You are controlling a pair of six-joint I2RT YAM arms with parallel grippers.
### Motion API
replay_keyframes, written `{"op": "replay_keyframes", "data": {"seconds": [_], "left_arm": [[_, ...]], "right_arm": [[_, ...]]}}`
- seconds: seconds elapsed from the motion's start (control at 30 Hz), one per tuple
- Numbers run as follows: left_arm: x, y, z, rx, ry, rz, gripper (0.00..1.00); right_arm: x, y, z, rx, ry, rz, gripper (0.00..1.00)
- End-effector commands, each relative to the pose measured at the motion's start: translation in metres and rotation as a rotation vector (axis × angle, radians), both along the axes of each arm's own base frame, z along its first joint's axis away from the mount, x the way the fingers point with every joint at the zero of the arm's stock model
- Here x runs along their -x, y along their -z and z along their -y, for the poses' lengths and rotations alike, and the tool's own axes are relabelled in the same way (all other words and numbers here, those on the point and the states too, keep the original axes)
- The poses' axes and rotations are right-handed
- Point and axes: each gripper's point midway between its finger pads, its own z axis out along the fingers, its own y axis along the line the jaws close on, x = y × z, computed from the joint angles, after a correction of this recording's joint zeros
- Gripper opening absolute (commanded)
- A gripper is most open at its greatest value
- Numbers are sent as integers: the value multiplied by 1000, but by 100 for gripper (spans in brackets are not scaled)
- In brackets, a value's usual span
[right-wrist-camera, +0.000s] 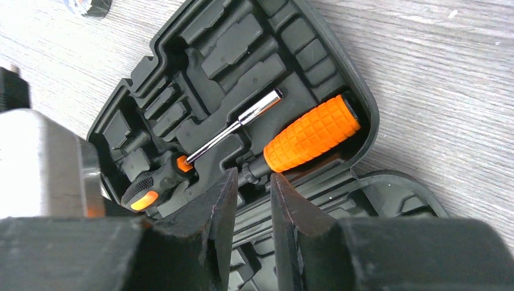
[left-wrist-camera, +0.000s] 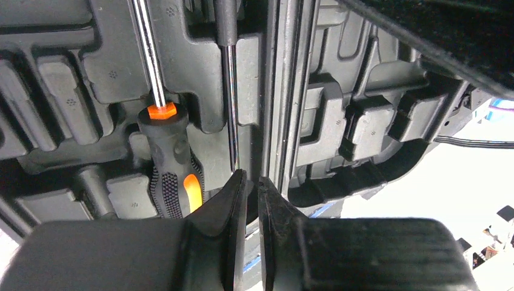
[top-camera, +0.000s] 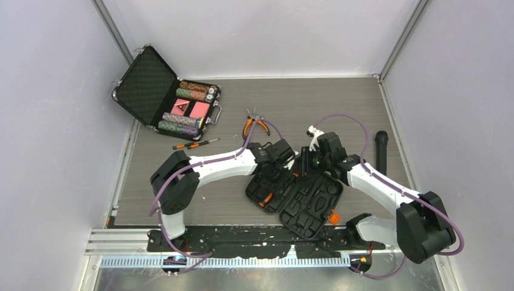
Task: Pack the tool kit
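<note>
The tool kit [top-camera: 309, 206] lies open on the table [top-camera: 363, 109], near the front edge, between both arms. One half holds an orange driver [right-wrist-camera: 312, 133] and a black-orange screwdriver [left-wrist-camera: 173, 176]. Left gripper [left-wrist-camera: 251, 182]: jaws almost closed beside the hinge, and whether they grip anything cannot be told. Right gripper [right-wrist-camera: 253, 182]: jaws partly open, empty. Pliers [top-camera: 256, 125] lie behind the kit.

Grey wood-grain table [top-camera: 224, 200], open black tool kit [top-camera: 309, 205] near its front edge, orange-handled pliers [top-camera: 256, 125] just beyond the kit, loose screwdriver [top-camera: 195, 144] beyond-left of it, open poker-chip briefcase [top-camera: 159, 91] farther that way, black cylinder [top-camera: 381, 148] to the kit's right.
</note>
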Motion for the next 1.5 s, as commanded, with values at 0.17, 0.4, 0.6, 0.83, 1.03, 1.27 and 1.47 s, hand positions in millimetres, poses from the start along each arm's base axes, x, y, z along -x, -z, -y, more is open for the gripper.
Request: {"op": "replay_keyframes", "data": {"seconds": [0.17,0.4,0.6,0.83,1.03,1.27,1.47], "left_arm": [[0,9,2,-10,6,-19,13],[-1,19,0,-41,2,-22,13],[-2,30,-4,-84,4,-27,7],[-2,34,-5,-102,6,-34,1],[0,39,-5,-116,9,-51,0],[7,54,-7,-142,11,-111,0],[12,70,-13,-201,-10,-175,0]], "right_arm": [[-14,-9,-11,-44,-5,33,30],[-12,2,-10,-35,-1,0,28],[-6,15,-6,-17,14,-36,24],[1,40,3,34,54,-114,18],[10,67,13,81,88,-211,9],[18,79,15,94,98,-266,6],[9,71,10,80,103,-258,5]]}}
